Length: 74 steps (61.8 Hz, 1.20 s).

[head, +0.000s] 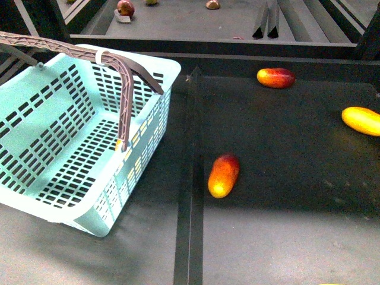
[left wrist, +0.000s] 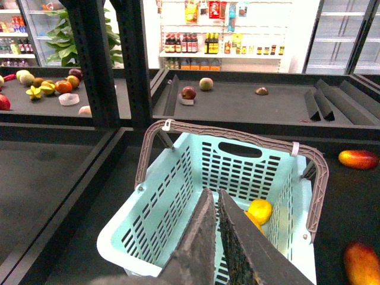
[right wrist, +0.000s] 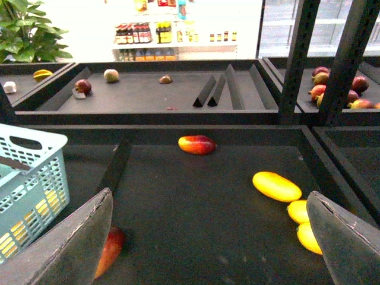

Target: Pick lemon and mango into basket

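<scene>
Risk lies with the wide-open right claw point(right wrist: 208, 237): the nearest mango point(head: 223, 175) may roll off. Left claw point(left wrist: 217, 237), clenched empty, hangs over the basket point(head: 35, 113).

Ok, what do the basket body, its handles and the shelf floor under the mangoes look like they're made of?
The light turquoise slotted basket looks like moulded plastic, smooth with a slight sheen. Its brown swing handles seem ribbed plastic too. The dark shelf floor appears matte, possibly painted metal or a liner; I can't tell which.
</scene>
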### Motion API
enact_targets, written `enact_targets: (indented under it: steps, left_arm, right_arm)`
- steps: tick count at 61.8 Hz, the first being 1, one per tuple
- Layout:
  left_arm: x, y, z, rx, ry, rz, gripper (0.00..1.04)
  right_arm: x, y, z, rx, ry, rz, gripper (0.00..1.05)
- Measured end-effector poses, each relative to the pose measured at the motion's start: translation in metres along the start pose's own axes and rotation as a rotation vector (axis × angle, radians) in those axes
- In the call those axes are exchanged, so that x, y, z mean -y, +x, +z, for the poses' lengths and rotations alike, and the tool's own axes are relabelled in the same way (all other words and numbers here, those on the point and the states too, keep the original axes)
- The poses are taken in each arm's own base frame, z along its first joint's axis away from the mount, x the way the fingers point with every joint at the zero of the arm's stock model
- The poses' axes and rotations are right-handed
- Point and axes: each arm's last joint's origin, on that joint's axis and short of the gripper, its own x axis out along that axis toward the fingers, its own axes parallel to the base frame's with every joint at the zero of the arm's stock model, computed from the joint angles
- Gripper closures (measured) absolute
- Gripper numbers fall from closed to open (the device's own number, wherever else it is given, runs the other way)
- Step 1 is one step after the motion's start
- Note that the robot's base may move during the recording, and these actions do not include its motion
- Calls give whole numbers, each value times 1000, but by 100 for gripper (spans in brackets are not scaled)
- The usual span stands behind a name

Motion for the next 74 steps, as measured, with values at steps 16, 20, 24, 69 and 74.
enact_targets:
  steps: [16,20,24,69,74]
  left_arm:
    - [0,0,0,4,0,0,102]
    - [0,0,0,3,0,0,102]
    - [0,0,0,3,0,0,102]
    - [0,0,0,3,2,0,6]
    - [0,0,0,3,2,0,7]
  right_arm:
    - [0,0,0,0,0,0,9]
    - [0,0,0,0,0,0,9]
    - [0,0,0,0,0,0,9]
    - [0,0,0,0,0,0,9]
    - [0,0,0,0,0,0,9]
